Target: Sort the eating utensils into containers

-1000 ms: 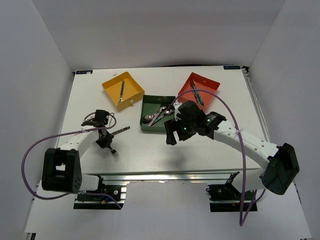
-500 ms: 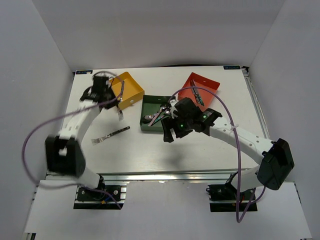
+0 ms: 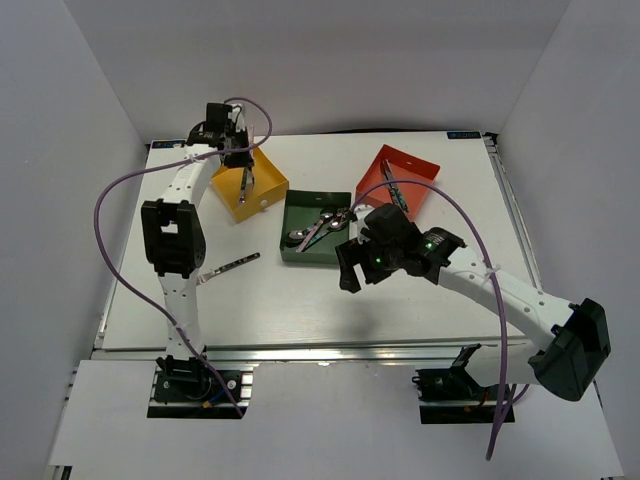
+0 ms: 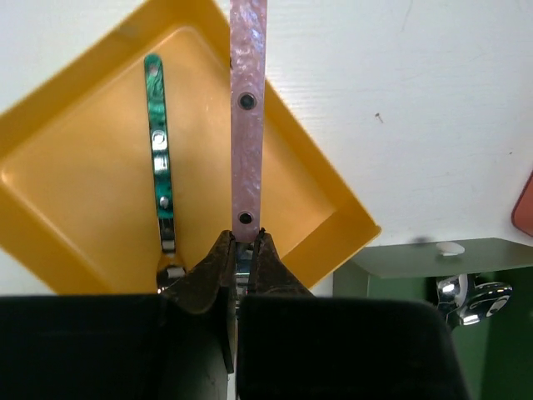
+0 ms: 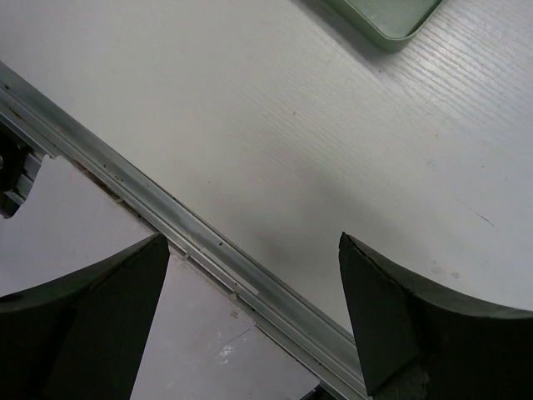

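My left gripper [image 3: 238, 152] [image 4: 241, 237] is shut on the metal end of a pink-handled utensil [image 4: 247, 125], held over the yellow tray [image 3: 266, 182] [image 4: 83, 192] at the back left. A teal-handled utensil [image 4: 158, 150] [image 3: 243, 186] lies inside that tray. One fork [image 3: 228, 267] lies on the table left of centre. The dark green tray [image 3: 300, 250] [image 4: 408, 267] holds spoons [image 3: 318, 228] [image 4: 466, 296]. The red-orange tray [image 3: 420, 170] holds a teal-handled utensil [image 3: 395, 190]. My right gripper [image 3: 346, 272] [image 5: 254, 283] hangs open and empty over the table, just in front of the green tray.
The three trays stand close together across the back half of the table. An aluminium rail [image 5: 166, 225] marks the table's front edge under my right gripper. A corner of the green tray [image 5: 391, 21] shows at the top of the right wrist view. White walls enclose the table.
My left arm has swung from the front left of the table back to the yellow tray, carrying the pink-handled utensil. The right arm shifted only slightly and stayed open.
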Tool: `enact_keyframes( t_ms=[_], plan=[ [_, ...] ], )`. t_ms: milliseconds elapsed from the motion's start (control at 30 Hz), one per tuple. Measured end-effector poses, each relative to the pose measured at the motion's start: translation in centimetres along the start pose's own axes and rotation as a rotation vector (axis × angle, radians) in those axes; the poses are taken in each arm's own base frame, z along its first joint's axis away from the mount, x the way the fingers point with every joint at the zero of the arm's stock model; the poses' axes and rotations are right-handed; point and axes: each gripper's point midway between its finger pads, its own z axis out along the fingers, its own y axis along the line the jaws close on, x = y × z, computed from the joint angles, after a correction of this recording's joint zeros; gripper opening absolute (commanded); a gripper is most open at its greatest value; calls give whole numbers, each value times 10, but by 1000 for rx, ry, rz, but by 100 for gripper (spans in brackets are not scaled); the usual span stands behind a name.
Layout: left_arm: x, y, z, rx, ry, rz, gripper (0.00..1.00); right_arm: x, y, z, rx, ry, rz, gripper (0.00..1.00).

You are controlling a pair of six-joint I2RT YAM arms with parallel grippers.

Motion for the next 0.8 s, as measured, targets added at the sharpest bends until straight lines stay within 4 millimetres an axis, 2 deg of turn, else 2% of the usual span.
enact_keyframes(
  t_ms=[100,233,333,367,433,467,500,533,567,633,667,733,800],
  plan=[
    [-7,1,7,34,-6,29,9,1,-3,0,14,2,1,87],
    [3,12,11,36,32,42,14,1,-5,0,26,2,1,87],
    [5,24,11,26,42,37,32,3,-6,4,33,16,3,87],
    [5,27,11,22,44,34,42,4,-7,6,37,25,4,87],
    [5,32,11,12,42,31,50,5,-9,11,46,43,7,87],
    [5,36,11,4,43,23,65,5,-9,13,49,52,8,87],
    [6,38,11,-3,44,21,68,3,-10,15,53,58,9,87],
    [8,40,11,-9,47,15,77,2,-10,17,56,60,9,87],
    [10,41,10,-18,50,3,78,-1,-9,18,57,59,9,87],
    [9,40,5,-24,46,-2,83,-6,-8,20,57,58,9,87],
    [9,39,1,-29,43,-7,98,-9,-8,22,57,56,8,87],
    [5,38,-17,-49,17,-33,98,-13,-7,25,57,59,8,88],
    [1,38,-43,-88,-15,-88,98,-18,-6,29,57,60,7,88]
  ],
)
